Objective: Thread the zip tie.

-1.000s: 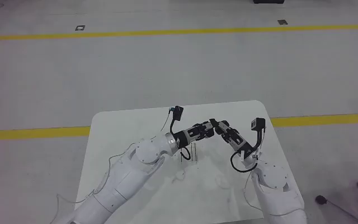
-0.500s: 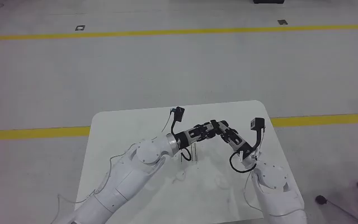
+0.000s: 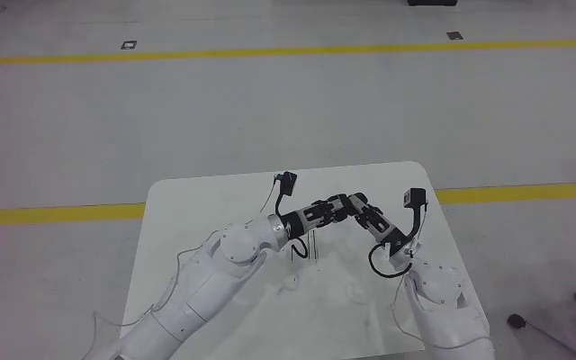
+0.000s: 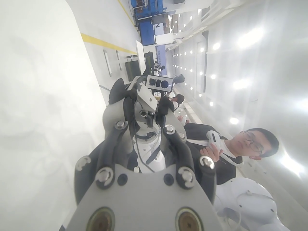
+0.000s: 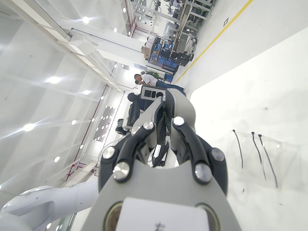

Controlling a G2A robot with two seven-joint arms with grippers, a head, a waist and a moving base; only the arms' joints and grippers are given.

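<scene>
From the top, the left gripper (image 3: 342, 202) and the right gripper (image 3: 357, 201) are meeting tip to tip above the white table (image 3: 180, 234), almost touching. Black zip ties (image 3: 310, 243) are lying flat on the table, back from the left gripper's tip and just beside its wrist. They are well apart from the right gripper.

In the left wrist view, the left gripper is pointing straight at the right gripper, which is sitting just past its tip. The left one is slightly apart.

In the right wrist view, the right gripper (image 5: 165, 100) is holding its fingers (image 5: 185, 106) drawn together, and I cannot tell whether anything is pinched between them. Three zip ties (image 5: 257, 149) are lying side by side on a clear sheet (image 5: 279, 150) off to one side of this gripper, apart from it and untouched.
</scene>
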